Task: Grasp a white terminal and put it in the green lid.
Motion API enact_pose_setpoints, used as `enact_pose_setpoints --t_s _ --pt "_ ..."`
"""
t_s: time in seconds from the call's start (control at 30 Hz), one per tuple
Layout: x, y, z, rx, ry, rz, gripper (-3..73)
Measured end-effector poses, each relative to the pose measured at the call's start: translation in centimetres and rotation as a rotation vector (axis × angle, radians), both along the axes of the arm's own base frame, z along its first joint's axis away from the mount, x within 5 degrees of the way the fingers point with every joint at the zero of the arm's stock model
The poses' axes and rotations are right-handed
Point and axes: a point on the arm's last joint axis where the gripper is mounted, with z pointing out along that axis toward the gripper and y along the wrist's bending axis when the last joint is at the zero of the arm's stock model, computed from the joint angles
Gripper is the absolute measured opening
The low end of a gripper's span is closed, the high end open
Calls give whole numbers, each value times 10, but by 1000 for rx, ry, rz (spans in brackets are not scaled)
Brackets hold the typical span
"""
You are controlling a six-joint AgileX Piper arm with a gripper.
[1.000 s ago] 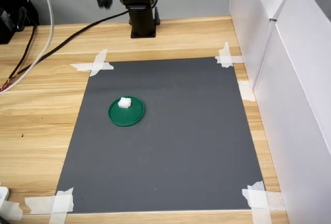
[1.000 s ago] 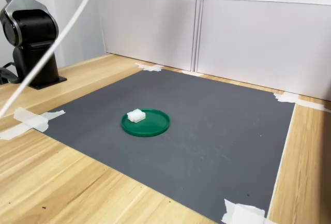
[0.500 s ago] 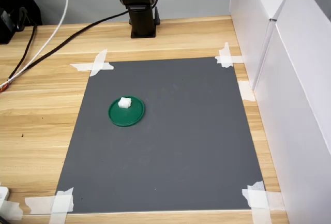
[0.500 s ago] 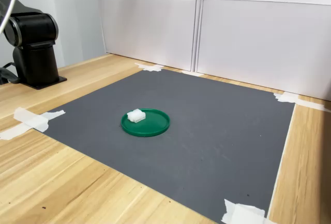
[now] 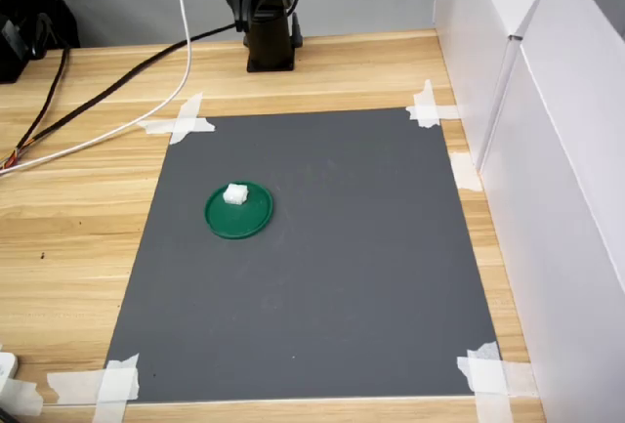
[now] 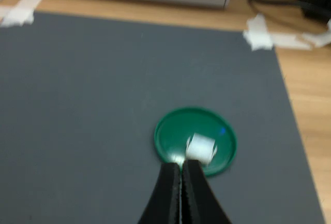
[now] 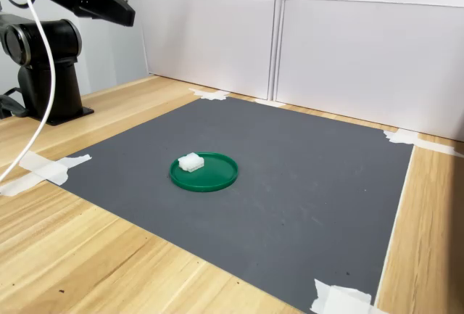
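We see white terminal point(image 5: 235, 193) lying inside green lid point(image 5: 239, 211), toward mat's point(image 5: 322, 276) far-left corner in first exterior view. Gripper point(image 6: 180, 168) fingers pressed together, empty, raised near base. Placing looks done; next, nothing but parking.

Front-high, side-low, wrist-down on mat point(image 5: 322, 276)

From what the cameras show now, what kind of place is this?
Probably a robot test bench: a wooden table with a taped-down grey mat, white boards walling it, and the arm's base bolted on.
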Motion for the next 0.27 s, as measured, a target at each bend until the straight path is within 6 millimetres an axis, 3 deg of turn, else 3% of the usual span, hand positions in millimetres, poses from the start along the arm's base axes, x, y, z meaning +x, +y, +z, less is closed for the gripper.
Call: enact_pose_setpoints --t_s 0.27 --pt "-4 1 -5 -2 30 14 -15"
